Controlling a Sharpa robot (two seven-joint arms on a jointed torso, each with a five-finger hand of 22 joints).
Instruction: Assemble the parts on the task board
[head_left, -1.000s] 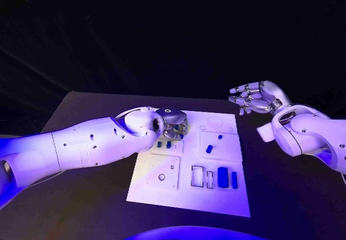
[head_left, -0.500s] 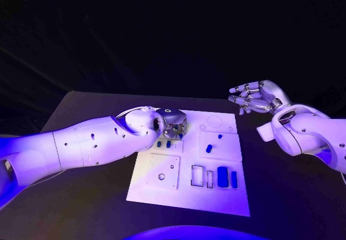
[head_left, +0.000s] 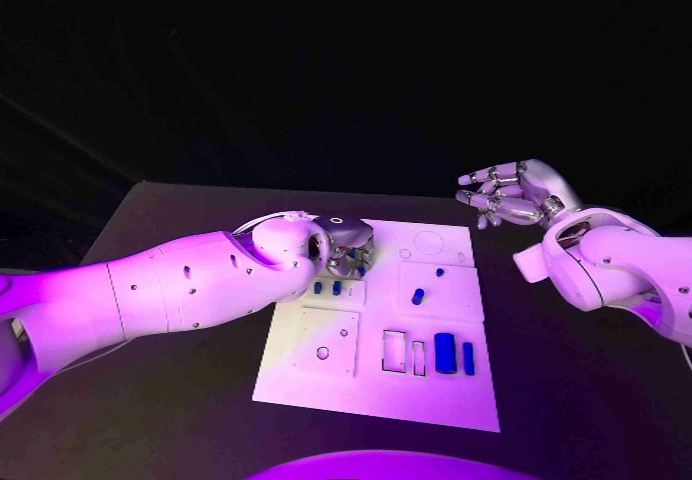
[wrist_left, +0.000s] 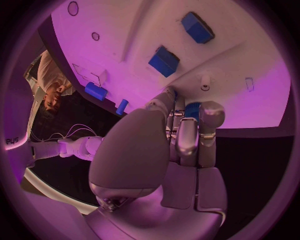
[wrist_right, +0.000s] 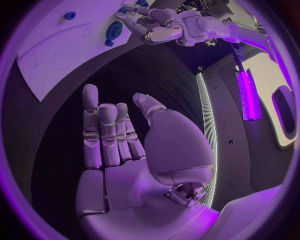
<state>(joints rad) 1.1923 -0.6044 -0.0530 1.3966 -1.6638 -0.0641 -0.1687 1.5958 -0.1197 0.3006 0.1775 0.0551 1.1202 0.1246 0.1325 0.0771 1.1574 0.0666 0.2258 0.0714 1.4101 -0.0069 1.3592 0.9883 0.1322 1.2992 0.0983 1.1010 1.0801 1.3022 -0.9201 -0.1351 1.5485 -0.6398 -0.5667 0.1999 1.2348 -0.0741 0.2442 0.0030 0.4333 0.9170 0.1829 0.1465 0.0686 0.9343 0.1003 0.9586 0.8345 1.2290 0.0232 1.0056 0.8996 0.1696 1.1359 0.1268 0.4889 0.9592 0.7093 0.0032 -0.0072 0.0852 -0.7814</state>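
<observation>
Left hand (head_left: 343, 243) is down over the far left corner of the white board (head_left: 378, 395), fingers curled in together. In the left wrist view, the fingertips (wrist_left: 209, 114) are closed around a small blue piece (wrist_left: 192, 109), right at the board's edge, so it's pinching that one. Just past those fingers on the board sit two blue blocks (wrist_left: 164, 61), side by side; from the head camera they show as two small blue pieces (head_left: 327, 288) just below the hand, on the near side. A bit further toward the right arm there are two blue pegs (head_left: 418, 296) on a raised square panel. Nearer the robot from the hand, a pair of longer blue bars (head_left: 454, 354) lies next to two outlined rectangular slots (head_left: 394, 352), and a square plate with a small round hole (head_left: 323, 353) sits on the left side of the board.

Right hand (head_left: 512, 195) is off the board entirely, up above the black table (head_left: 173, 215) past the board's far right corner, well apart from everything. Fingers are partly curled, palm bare, holding nothing.
</observation>
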